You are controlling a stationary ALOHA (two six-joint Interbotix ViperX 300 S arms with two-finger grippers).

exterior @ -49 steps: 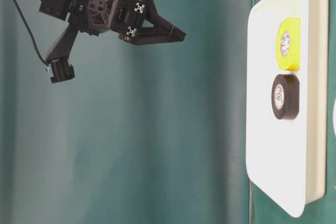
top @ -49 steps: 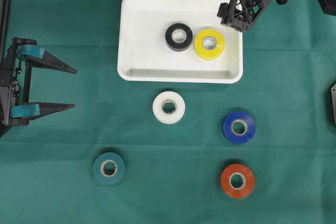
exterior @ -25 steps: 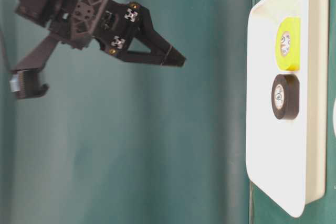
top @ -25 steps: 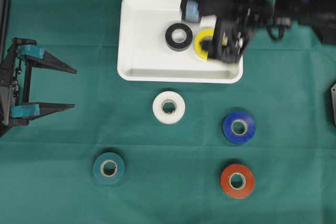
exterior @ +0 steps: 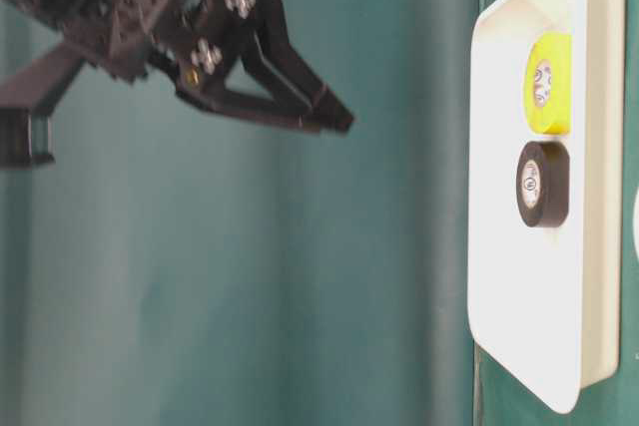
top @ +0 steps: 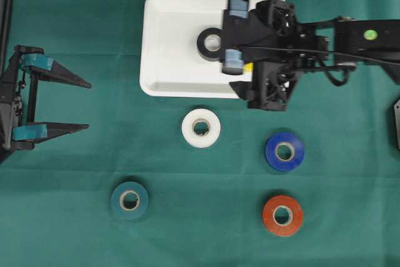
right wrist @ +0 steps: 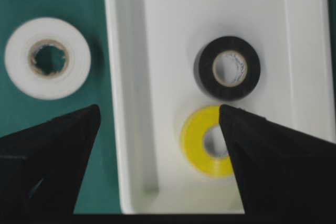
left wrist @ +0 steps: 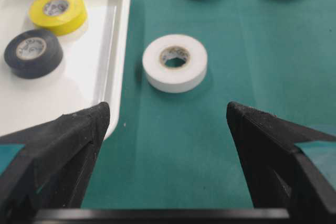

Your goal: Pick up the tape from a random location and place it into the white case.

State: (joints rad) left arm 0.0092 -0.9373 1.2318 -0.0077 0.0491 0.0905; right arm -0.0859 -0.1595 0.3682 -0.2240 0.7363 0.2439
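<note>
The white case lies at the back of the green cloth with a black tape and a yellow tape inside. The overhead view has the yellow roll hidden under my right arm. My right gripper hangs open well above the case's front right part, holding nothing. One finger is over the cloth and the other over the yellow roll. A white tape lies just in front of the case. My left gripper rests open and empty at the left edge.
A blue tape, a red tape and a teal tape lie on the cloth in front of the case. The case's raised front rim runs between the white roll and the rolls inside.
My right arm has swung from the back right corner forward over the case, and it now covers the yellow tape from above. The left arm and all rolls have stayed put.
</note>
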